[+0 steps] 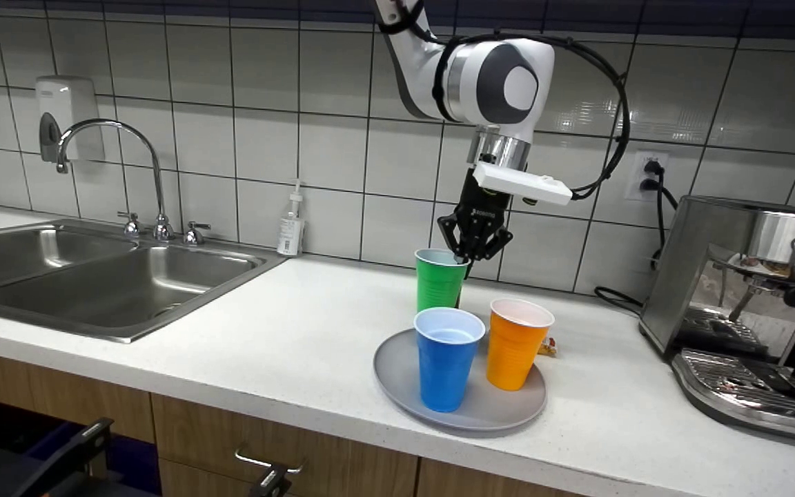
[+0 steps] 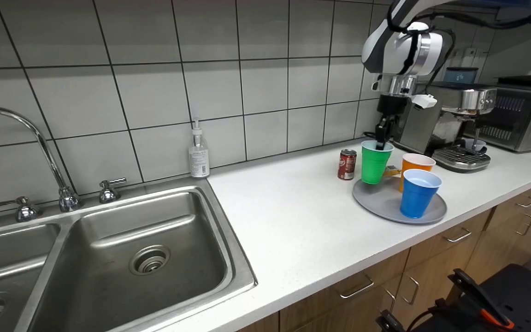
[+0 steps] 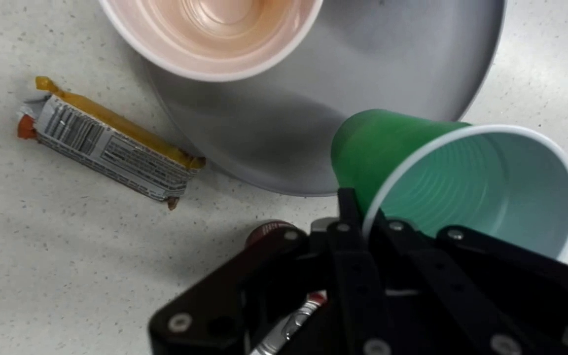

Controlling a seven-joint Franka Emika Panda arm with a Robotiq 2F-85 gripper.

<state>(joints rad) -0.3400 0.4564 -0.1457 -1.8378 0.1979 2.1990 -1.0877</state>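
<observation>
Counter [image 1: 287, 310]: white and speckled, with a sink [image 1: 121, 290] let into it.
Arm [image 1: 480, 83]: reaches down over the counter's back part.
Plate [image 3: 387, 59]: grey, flat on the counter; the blue cup [image 1: 447, 366] and orange cup [image 1: 516, 348] stand on it.
Gripper [image 3: 364, 212]: pinched almost fully together, only the thin wall of the green cup [image 1: 439, 284] caught between its fingers, one finger inside the rim and one outside.
Green cup, place: at the plate's back edge, close to upright; I cannot tell whether its base rests or hangs just clear.
Green cup, feel: probably thin plastic, very light if empty, as it looks in the wrist view; smooth, springy, easily dented.
Green cup, hold: the white rim should be the stiffest spot and suits a narrow pinch, though a one-sided grip may let the cup swing; round the body, squeeze gently.
Can [image 2: 347, 164]: red, upright on the counter, just beside the green cup.
Bar [image 3: 111, 143]: wrapped, on the counter, near the plate.
</observation>
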